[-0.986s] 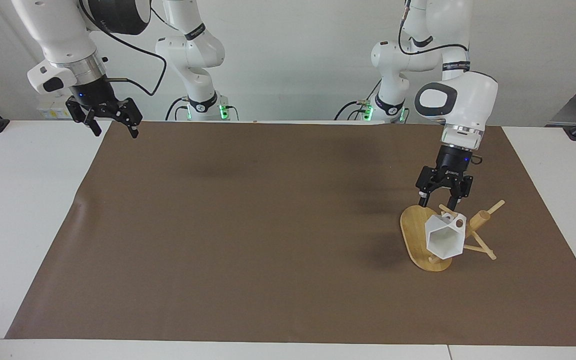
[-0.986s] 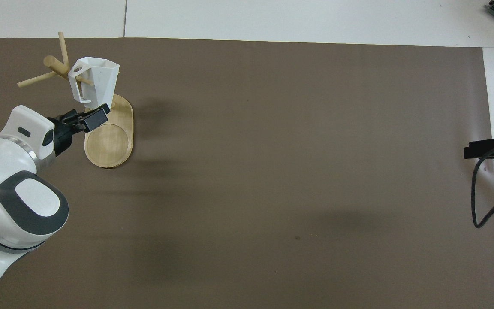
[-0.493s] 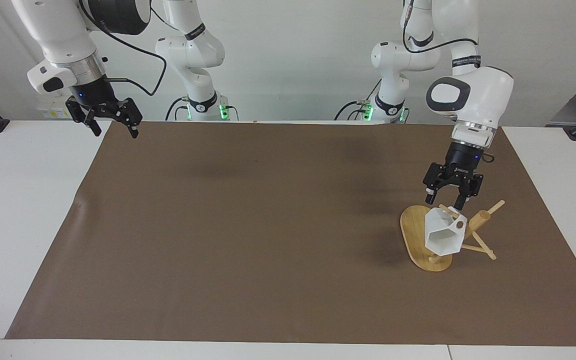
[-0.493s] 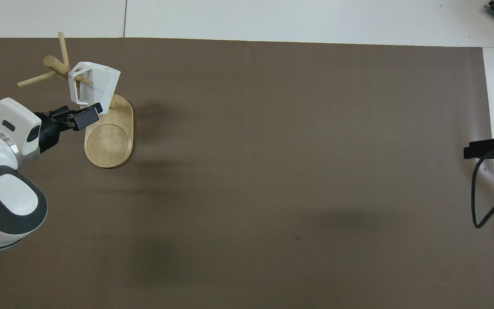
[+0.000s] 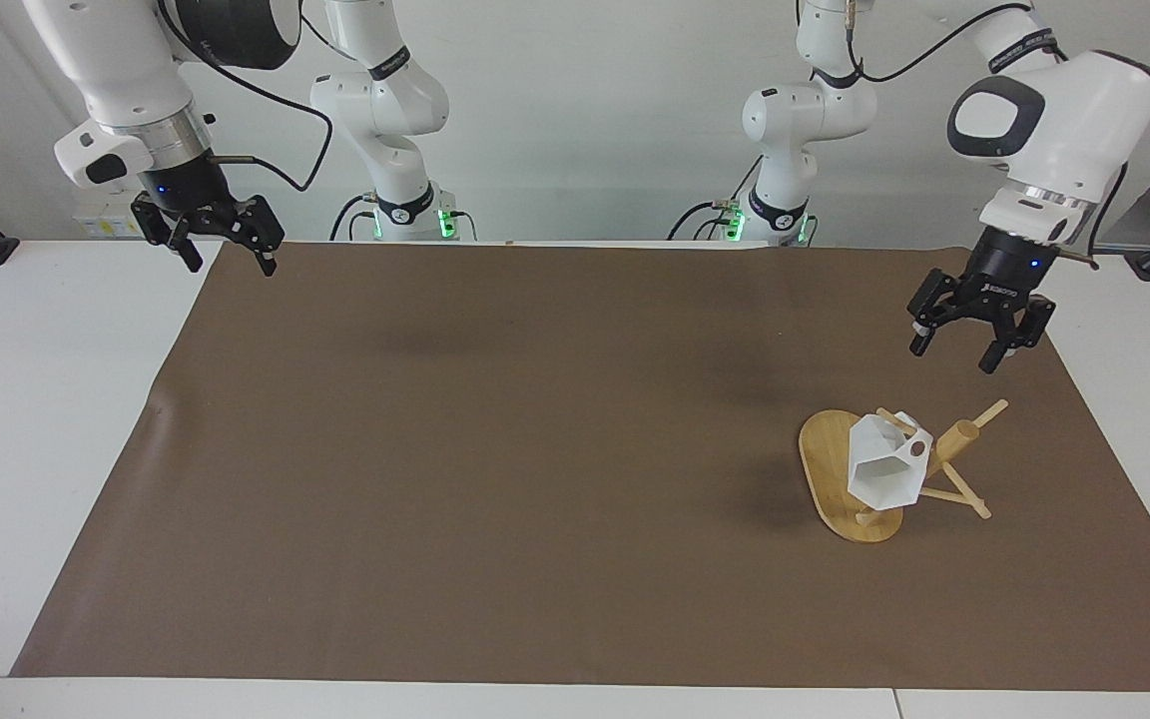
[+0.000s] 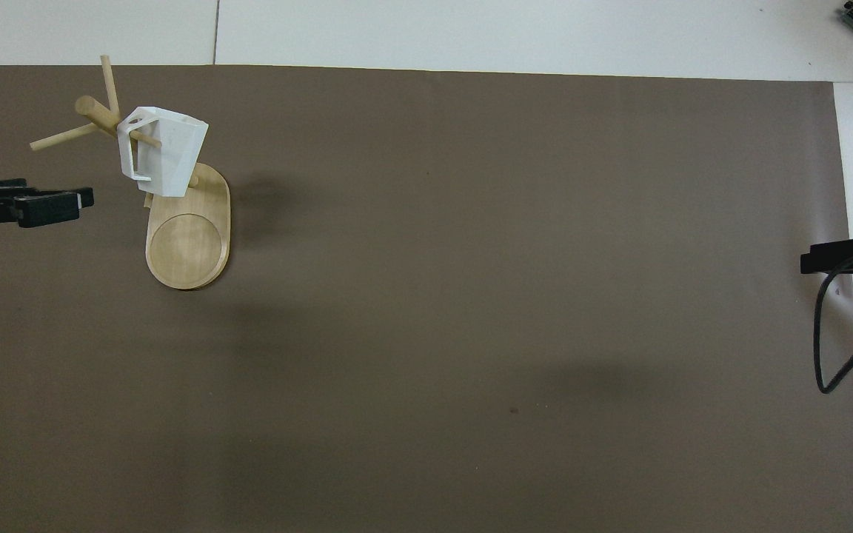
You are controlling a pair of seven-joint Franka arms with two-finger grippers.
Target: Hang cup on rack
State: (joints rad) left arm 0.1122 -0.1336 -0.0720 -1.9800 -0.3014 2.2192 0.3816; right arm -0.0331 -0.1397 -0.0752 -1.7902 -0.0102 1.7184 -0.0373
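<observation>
A large brown mat (image 5: 495,449) is lying flat over most of the white table (image 5: 46,419), leaving bare white strips showing at both ends. A black cable (image 6: 837,348) is looping over the mat's edge at one end.

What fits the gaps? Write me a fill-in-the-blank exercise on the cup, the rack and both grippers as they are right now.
1. The white cup hangs by its handle on a peg of the ____.
2. The left gripper is up over the brown mat with its fingers ____ and nothing in them.
3. The right gripper waits over the mat's edge at the ____ arm's end of the table.
4. The rack's flat base is ____ in outline.

Missing words: rack; open; right; oval
</observation>
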